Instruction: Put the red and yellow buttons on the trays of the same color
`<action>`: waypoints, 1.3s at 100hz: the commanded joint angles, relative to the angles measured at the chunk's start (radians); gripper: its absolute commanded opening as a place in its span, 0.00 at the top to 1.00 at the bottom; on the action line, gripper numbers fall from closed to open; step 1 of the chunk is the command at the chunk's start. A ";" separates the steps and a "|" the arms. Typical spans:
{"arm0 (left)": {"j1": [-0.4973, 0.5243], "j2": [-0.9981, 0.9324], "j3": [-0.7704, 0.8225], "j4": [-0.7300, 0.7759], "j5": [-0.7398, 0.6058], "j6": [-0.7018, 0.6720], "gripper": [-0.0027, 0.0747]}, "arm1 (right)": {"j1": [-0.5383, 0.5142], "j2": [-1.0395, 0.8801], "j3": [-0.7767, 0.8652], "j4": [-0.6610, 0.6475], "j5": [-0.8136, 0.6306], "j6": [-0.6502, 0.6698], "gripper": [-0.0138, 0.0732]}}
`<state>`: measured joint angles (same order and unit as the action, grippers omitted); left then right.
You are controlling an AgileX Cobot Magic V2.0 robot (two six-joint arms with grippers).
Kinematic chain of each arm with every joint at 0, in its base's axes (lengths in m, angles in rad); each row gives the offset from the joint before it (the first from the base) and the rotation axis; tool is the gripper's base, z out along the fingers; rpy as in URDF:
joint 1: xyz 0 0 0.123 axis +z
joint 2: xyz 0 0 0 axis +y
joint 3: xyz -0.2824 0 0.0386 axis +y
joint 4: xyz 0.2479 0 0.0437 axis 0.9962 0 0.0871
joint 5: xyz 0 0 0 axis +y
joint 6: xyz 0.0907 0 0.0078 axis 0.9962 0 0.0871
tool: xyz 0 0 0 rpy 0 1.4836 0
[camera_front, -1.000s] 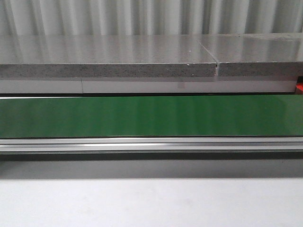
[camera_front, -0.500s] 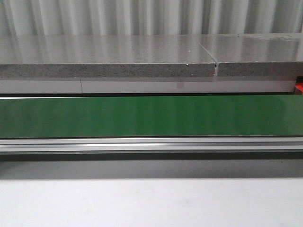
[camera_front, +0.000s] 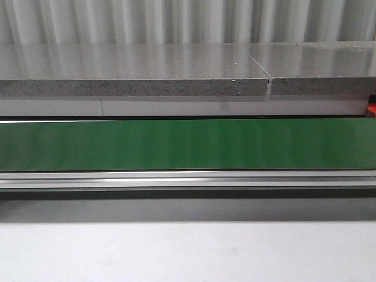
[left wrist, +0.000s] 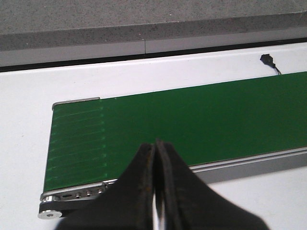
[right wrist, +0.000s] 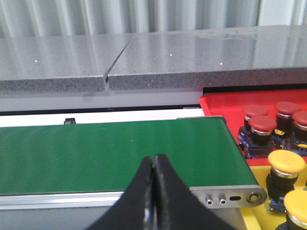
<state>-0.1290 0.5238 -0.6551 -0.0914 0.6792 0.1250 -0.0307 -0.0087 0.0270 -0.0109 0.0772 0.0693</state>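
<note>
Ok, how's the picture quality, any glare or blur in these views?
Front view: soft vertical reflections streak the belt and stone slab; focus is fair. Left wrist view: the shut left gripper is dark and blurred. Right wrist view: the right gripper is a blurred silhouette; the red buttons are sharp.

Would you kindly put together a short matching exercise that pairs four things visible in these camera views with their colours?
Things:
1. conveyor belt
2. buttons in the red tray
3. buttons in the yellow tray
4. right gripper

Colours:
A. yellow caps
B. black
C. green
D. dark red caps

Pairs: 1-C, 2-D, 3-A, 4-B
</note>
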 commanded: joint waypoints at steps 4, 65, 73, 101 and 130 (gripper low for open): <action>-0.007 0.006 -0.026 -0.016 -0.070 -0.011 0.99 | -0.001 -0.012 -0.015 -0.013 -0.091 0.003 0.96; -0.007 0.006 -0.026 -0.016 -0.070 -0.011 0.99 | -0.001 -0.012 -0.015 -0.013 -0.092 0.003 0.96; -0.007 0.006 -0.026 -0.016 -0.070 -0.011 0.99 | -0.001 -0.012 -0.015 -0.013 -0.092 0.003 0.96; -0.010 -0.002 -0.012 -0.011 -0.067 -0.011 0.99 | -0.001 -0.012 -0.015 -0.013 -0.092 0.003 0.96; -0.006 -0.116 0.208 0.137 -0.405 -0.156 0.99 | -0.001 -0.012 -0.015 -0.013 -0.092 0.003 0.96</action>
<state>-0.1290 0.4384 -0.4976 -0.0254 0.5062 0.0251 -0.0307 -0.0102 0.0270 -0.0173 0.0708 0.0701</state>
